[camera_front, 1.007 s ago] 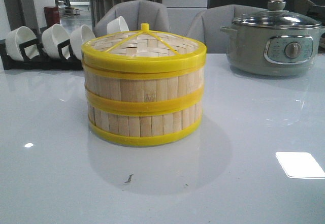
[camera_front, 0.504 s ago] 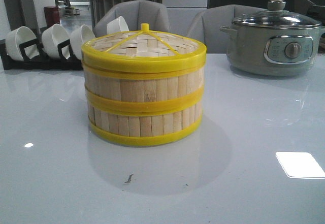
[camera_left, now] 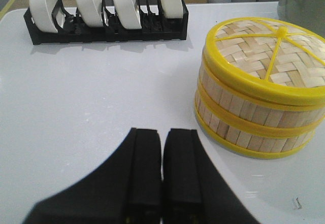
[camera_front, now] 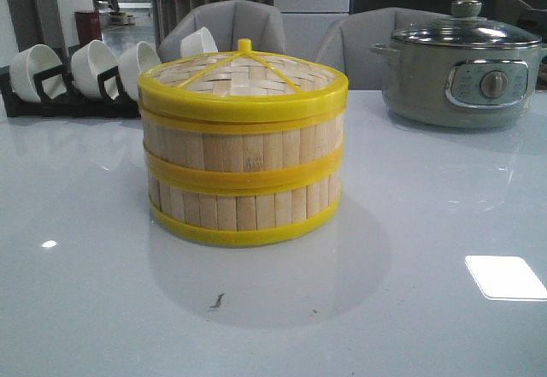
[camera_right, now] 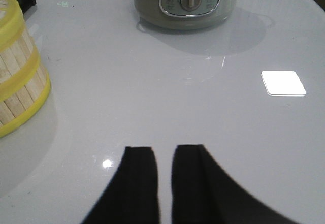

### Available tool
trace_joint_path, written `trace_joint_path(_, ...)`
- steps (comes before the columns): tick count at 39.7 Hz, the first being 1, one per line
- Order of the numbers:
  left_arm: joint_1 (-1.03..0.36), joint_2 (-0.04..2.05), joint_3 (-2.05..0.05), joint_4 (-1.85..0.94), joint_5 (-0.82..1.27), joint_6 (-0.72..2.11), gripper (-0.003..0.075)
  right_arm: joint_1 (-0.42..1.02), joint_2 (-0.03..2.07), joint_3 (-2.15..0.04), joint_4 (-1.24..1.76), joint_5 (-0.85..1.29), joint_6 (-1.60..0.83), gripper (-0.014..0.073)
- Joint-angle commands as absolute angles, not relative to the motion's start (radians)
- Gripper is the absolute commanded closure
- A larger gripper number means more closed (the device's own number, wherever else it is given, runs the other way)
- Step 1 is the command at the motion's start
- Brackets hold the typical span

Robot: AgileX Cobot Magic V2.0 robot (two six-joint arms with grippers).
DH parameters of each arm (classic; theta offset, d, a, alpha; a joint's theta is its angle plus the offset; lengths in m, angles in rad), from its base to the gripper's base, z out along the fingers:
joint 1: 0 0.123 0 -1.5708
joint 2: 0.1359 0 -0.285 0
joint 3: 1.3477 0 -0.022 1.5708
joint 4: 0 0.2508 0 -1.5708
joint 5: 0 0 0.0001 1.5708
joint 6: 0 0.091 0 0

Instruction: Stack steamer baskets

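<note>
So from the front view neither of my grippers shows up at all, just the two baskets [camera_front: 244, 172] already stacked dead centre of the frame with the lid [camera_front: 244, 78] on top. My left wrist cam is the one that gives me the left gripper [camera_left: 162, 148], fingers pressed together, nothing in them, and the stack sits off at the right of that frame, well apart. Right wrist cam: right gripper [camera_right: 163, 155] nearly closed with a thin gap, empty too, only a slice of the stack at the left edge. Table [camera_front: 427, 309] is glossy white. Bowl rack [camera_front: 77, 78] upper left, cooker [camera_front: 461, 69] upper right, grey chairs [camera_front: 231, 22] behind. Can't read any labels on the cooker panel.
</note>
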State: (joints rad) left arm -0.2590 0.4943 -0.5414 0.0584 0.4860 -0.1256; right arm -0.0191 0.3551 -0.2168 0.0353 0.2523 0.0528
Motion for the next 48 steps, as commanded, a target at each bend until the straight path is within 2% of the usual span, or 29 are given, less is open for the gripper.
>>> trace_joint_path(1,-0.267,0.495,-0.572,0.054,0.395,-0.131,0.0631,-0.025,0.359,-0.247,0.03,0.189,0.044,0.0543)
trace_joint_path(3,-0.267,0.495,-0.572,0.054,0.395,-0.131,0.0631,-0.025,0.359,-0.247,0.03,0.191,0.044,0.0522)
trace_joint_path(6,-0.267,0.495,-0.572,0.054,0.395,-0.131,0.0631,-0.025,0.359,-0.247,0.03,0.19,0.044,0.054)
trace_joint_path(48,-0.267,0.495,-0.572,0.054,0.395,-0.131,0.0631,-0.025,0.359,-0.247,0.03,0.191,0.044,0.054)
